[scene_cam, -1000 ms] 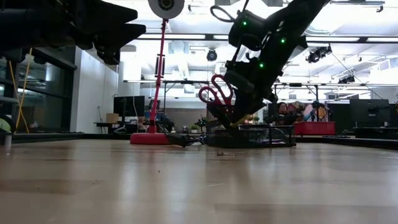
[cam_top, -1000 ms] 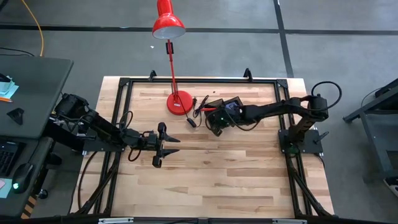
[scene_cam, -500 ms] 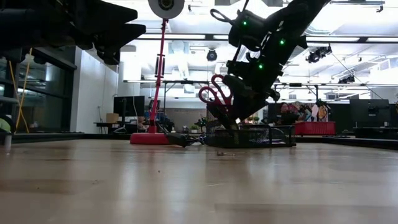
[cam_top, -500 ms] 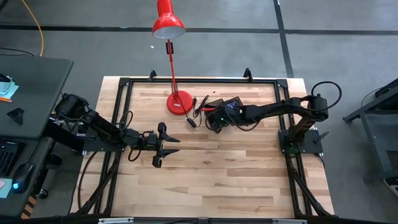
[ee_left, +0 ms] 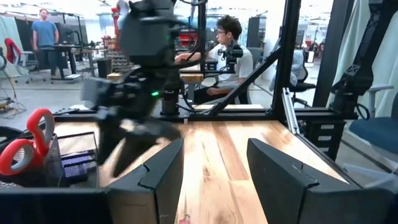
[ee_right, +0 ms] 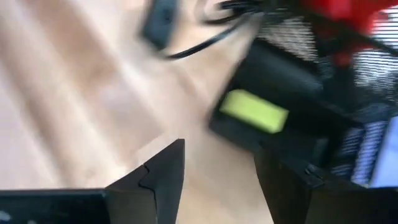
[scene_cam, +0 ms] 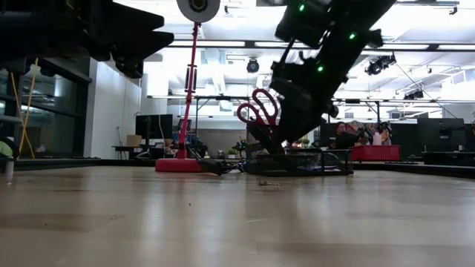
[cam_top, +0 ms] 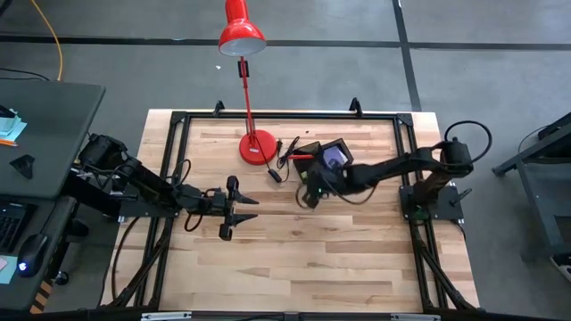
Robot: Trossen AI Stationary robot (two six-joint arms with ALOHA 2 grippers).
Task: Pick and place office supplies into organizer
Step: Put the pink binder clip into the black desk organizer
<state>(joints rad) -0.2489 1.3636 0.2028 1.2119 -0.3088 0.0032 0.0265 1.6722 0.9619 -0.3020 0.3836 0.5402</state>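
Scissors (scene_cam: 259, 111) with red handles are seen standing nearly upright in the organizer (scene_cam: 326, 161), handles up, slightly right of centre in the low view; they appear to be propped that way because the blades are lodged in a compartment of the black mesh tray. In the high view the organizer (cam_top: 332, 153) sits above the centre of the frame, just right of the red lamp base (cam_top: 256, 146), with a purple-blue pad showing in it. A yellow piece (ee_right: 254, 110) is visible inside the tray in the right wrist view, and the scissors' handles (ee_left: 26, 140) appear at the lower left of the left wrist view beside the mesh wall.

The right gripper (cam_top: 309, 191) is still over the lower-left corner of the organizer in the high view, right beside the scissors, and its fingers (ee_right: 163, 171) are seen spread with nothing between them, so it is judged to have released. That position is judged to be the start of a retreat from the tray, leaving the scissors placed.

The left gripper (cam_top: 234, 207) is parked left of centre above the table (cam_top: 294, 259), well apart from the tray; its fingers (ee_left: 160, 174) are parted and empty, presumably kept clear so as not to obstruct the other arm.

A dark cable and small dark item (cam_top: 276, 175) lie on the wood between lamp base and organizer.
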